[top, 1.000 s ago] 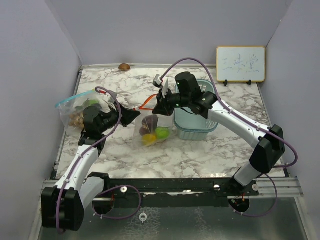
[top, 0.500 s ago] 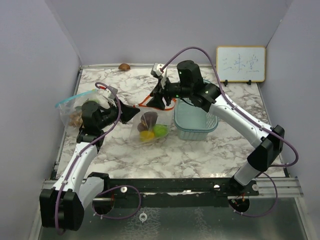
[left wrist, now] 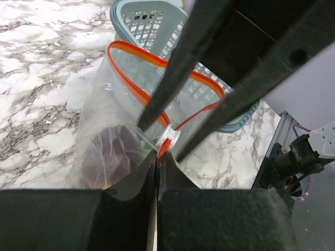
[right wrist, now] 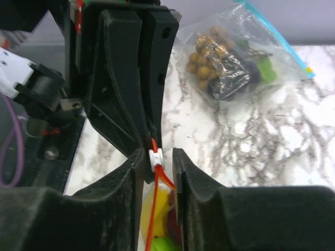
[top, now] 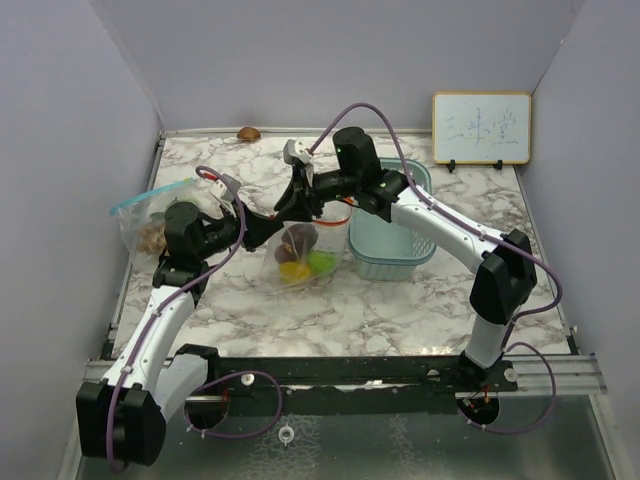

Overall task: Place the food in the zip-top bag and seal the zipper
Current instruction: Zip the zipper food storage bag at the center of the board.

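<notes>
left end effector [top: 262, 228]: clenched on the end of the orange zipper [left wrist: 137, 54]; fingers pressed flat together, zipper strip running into the seam between them
right end effector [right wrist: 157, 157]: parted, one finger on each side of the white slider [right wrist: 155, 158]; a thin gap shows on at least one side, contact cannot be told
slider position: at the zipper end, just beside the left fingertips
zip-top bag [top: 300, 255]: clear, mid surface, top edge lifted between the two end effectors, just left of the teal basket [top: 395, 250]
zipper state: mouth gapes in a wide loop, not sealed
food in this bag: dark purple fruit [top: 298, 238], yellow piece [top: 292, 270], green fruit [top: 321, 262], all low in the bag
blue-zip bag [top: 148, 215]: lies at the left edge of the surface [top: 400, 310], beside the left arm's wrist, well apart from the orange-zip one
food in that bag: tan berry cluster [right wrist: 207, 52], dark grape bunch [right wrist: 233, 78], green bit [right wrist: 268, 70]
whiteboard [top: 481, 127]: stands at the back right, faint scribble on it
brown thing [top: 249, 133]: small, at the far edge of the surface, too small to tell what it is
</notes>
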Available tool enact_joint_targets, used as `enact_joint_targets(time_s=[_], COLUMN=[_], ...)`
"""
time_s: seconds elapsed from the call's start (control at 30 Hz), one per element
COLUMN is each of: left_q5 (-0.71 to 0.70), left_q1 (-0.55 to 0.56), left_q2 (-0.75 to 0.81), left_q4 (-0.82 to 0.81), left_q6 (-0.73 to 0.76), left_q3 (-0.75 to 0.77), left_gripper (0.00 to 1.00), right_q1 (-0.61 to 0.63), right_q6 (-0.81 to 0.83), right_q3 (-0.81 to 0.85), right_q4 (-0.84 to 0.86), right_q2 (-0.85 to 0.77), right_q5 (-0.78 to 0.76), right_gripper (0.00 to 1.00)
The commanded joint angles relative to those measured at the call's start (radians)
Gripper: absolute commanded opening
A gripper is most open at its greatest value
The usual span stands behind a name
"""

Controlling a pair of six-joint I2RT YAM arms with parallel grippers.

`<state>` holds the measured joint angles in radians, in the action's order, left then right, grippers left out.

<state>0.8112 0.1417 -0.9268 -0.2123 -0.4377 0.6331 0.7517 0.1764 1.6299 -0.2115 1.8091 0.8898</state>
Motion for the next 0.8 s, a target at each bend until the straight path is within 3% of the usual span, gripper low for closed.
enact_joint_targets(time_s=[0.0,0.13,0.33,0.43,0.77], left_q5=[0.028,0.027,0.022,0.013,-0.078], left_q1=[0.007,0.007,0.007,0.007,0.006], left_q2=[0.032,0.037,0.038,0.038,0.045], left_q4=[0.011,0.017,0.029,0.037,0.115], left_q6=[0.027,0.029,0.036,0.043,0.098], left_q3=[0.030,0.027,0.036,0.039,0.076], left_gripper=[0.00,0.00,0.00,0.00,0.00], right_q1=[0.005,0.005,0.005,0.005,-0.029], right_q6=[-0.010,-0.011,-0.005,-0.001,0.019], right_q3=[-0.010,-0.031,-0.034,-0.036,-0.076], right_q4=[0.083,0.088,0.047,0.025,-0.073], right_q2=[-0.005,-0.018,-0.011,-0.010,-0.040], right_q5=[0.075,0.058,0.066,0.066,-0.084], right_gripper=[0.17,0.10,0.12,0.02,0.02])
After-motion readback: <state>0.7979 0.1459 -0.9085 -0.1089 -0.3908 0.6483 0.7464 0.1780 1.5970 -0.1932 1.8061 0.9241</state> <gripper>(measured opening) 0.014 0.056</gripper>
